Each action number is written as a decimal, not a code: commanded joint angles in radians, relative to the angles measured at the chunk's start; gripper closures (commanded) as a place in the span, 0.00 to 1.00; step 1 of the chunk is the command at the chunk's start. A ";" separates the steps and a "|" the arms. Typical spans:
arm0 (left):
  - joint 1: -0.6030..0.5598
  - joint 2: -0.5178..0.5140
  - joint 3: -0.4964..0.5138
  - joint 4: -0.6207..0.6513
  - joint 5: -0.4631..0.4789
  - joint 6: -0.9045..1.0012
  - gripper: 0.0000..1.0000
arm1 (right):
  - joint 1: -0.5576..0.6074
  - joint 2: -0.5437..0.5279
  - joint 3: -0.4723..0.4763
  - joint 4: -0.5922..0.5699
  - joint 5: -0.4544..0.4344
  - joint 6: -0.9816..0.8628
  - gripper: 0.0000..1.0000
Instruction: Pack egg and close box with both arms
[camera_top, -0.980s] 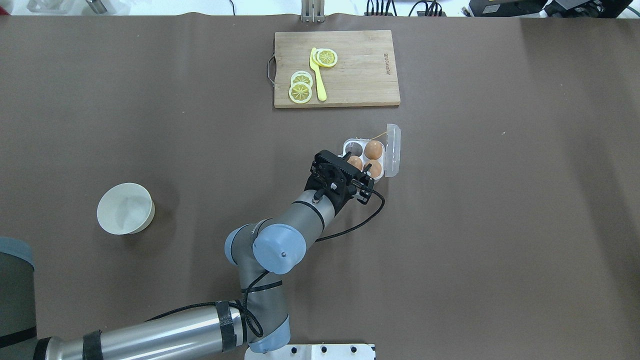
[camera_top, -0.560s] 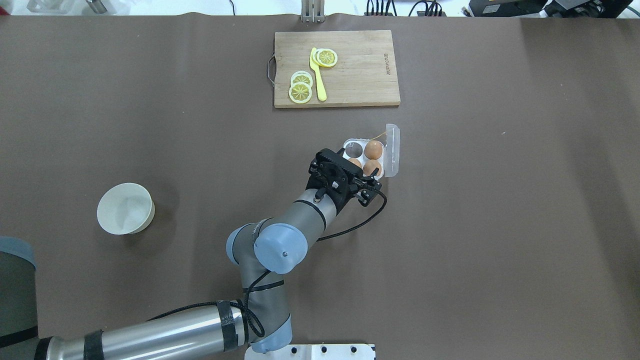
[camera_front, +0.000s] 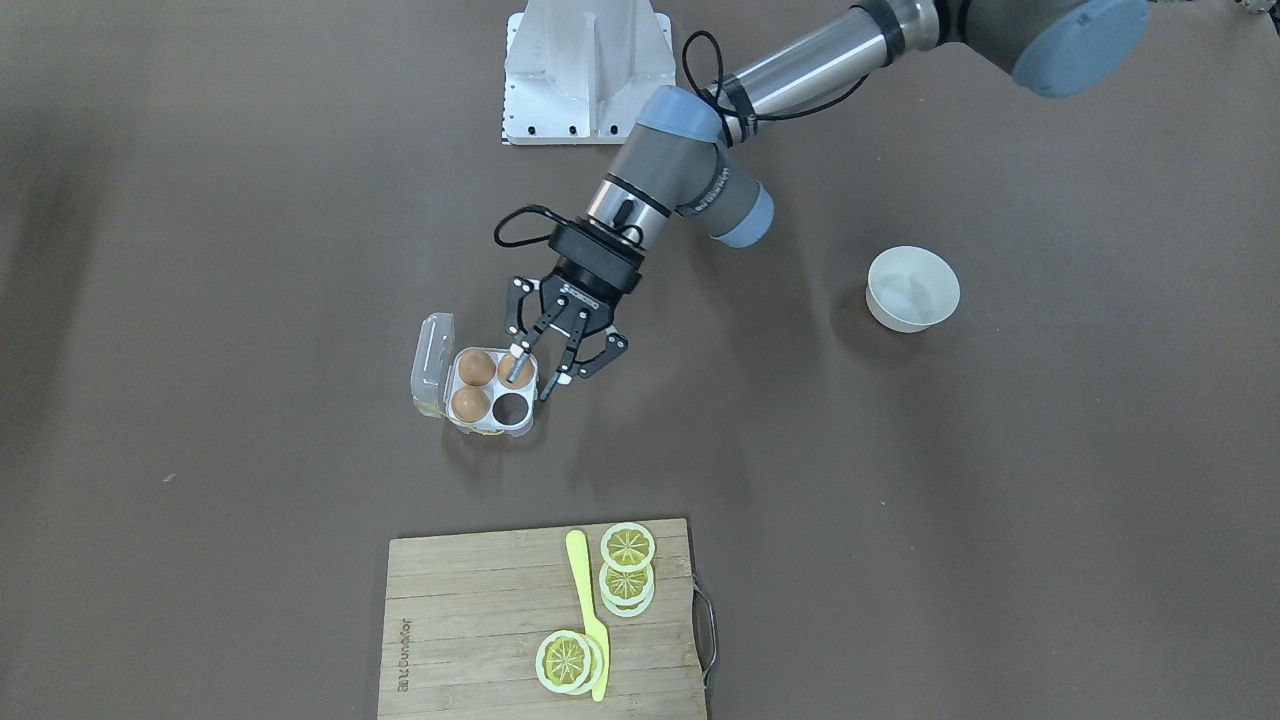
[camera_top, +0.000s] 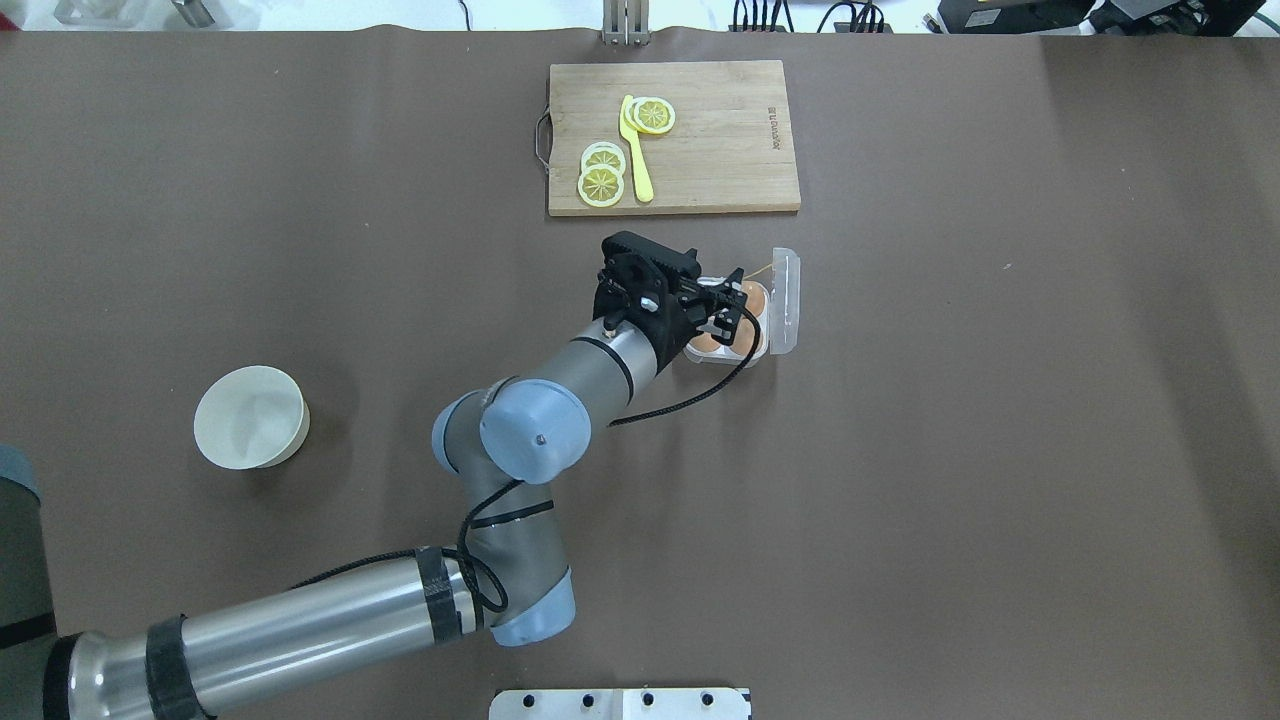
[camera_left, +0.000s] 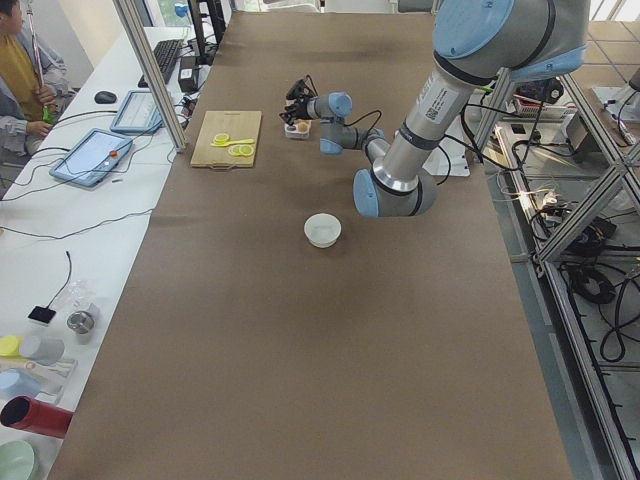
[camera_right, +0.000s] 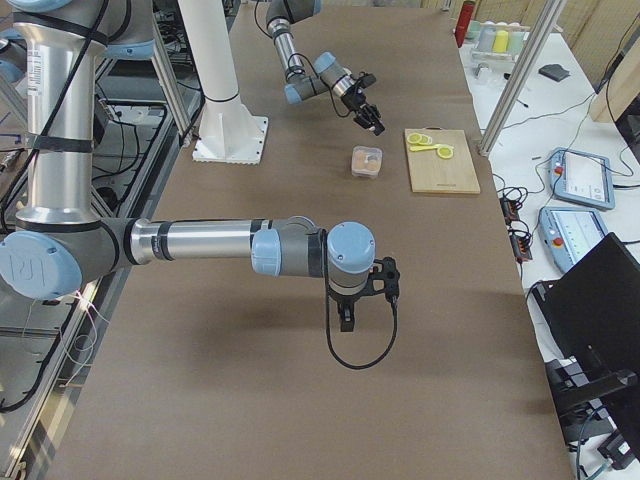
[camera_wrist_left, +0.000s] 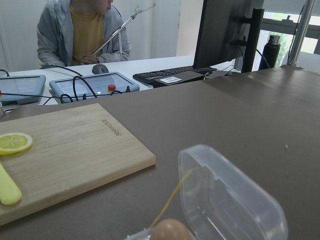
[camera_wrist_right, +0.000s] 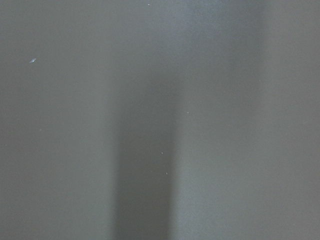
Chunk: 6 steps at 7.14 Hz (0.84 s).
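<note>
The clear box (camera_front: 523, 424) stands mid-table with its lid (camera_front: 432, 365) open and upright. It holds three brown eggs, one egg (camera_front: 476, 367) in each of three cups; the fourth cup (camera_front: 511, 407) is empty. My left gripper (camera_front: 531, 385) is open and empty, its fingertips (camera_front: 515, 374) just above the box's robot-side cups. From overhead the left wrist covers part of the box (camera_top: 770, 352). The left wrist view shows the lid (camera_wrist_left: 230, 200) and an egg top (camera_wrist_left: 170, 231). My right gripper (camera_right: 362, 296) hangs over bare table far to the right; I cannot tell whether it is open or closed.
A wooden cutting board (camera_top: 720, 160) with lemon slices (camera_top: 601, 184) and a yellow knife (camera_top: 636, 150) lies beyond the box. A white bowl (camera_top: 250, 416) stands at the left. A white metal stand (camera_front: 585, 70) is at the robot's base. An operator sits beyond the table's far edge.
My left gripper has moved away from the robot, from the box's near side to above it, and turned. The box and three eggs have stayed in place.
</note>
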<state>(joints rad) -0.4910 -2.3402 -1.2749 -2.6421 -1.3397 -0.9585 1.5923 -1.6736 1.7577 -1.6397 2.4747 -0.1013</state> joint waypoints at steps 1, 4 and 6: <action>-0.227 0.167 -0.241 0.399 -0.463 -0.219 1.00 | -0.001 0.015 0.005 0.001 -0.008 0.009 0.00; -0.515 0.403 -0.487 0.780 -0.750 -0.054 0.03 | -0.002 0.049 0.008 0.003 -0.014 0.009 0.00; -0.720 0.577 -0.509 0.791 -0.878 0.267 0.02 | -0.008 0.081 0.003 0.003 -0.017 0.011 0.00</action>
<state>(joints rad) -1.0903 -1.8643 -1.7712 -1.8658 -2.1293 -0.8745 1.5885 -1.6128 1.7638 -1.6368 2.4588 -0.0917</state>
